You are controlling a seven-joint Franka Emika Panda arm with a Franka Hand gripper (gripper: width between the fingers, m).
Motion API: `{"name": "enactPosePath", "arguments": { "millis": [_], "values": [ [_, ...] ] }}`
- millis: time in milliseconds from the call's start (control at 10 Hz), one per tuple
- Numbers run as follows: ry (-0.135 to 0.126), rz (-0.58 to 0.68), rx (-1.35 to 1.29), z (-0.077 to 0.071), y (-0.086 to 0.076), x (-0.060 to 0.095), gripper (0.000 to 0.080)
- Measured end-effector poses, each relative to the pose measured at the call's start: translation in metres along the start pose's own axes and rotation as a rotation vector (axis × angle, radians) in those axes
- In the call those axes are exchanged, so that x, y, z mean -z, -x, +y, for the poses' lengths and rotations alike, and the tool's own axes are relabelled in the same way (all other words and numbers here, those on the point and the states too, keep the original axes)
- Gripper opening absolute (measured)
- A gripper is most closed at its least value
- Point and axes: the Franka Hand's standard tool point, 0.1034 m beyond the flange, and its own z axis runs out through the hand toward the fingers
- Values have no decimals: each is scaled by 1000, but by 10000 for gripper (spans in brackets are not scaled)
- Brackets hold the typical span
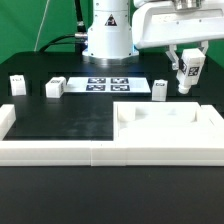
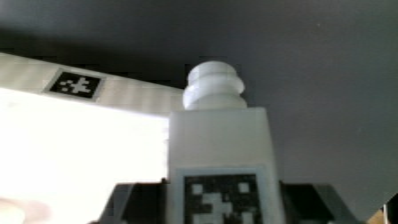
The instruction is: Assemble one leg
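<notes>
While pincer (image 1: 188, 76) grips leg (image 2: 222, 150), wrist shows peg (image 2: 214, 86)

leg (image 2: 222, 140): smooth matt white plastic | table (image 1: 60, 120): matt black surface

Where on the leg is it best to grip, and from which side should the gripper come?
Grip the leg on the two flat sides of its square block, near the tag, coming from the end opposite its rounded peg. The gripper holds it so, leaving the peg free.
</notes>
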Motion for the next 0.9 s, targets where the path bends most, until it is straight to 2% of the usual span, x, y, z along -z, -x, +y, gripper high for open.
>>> {"name": "enactPosePath", "arguments": {
  "millis": [100,300,400,500,700,900],
  "values": [
    [3,0,48,6,-7,1,287],
    [10,28,85,26,-51,0,287],
    [10,44,82,29,-66,-4,287],
    [11,45,96,37,-76,-11,287],
    [5,32,85,44,-96,-13,287],
    [10,50,86,45,-95,-14,287]
  ]
}}
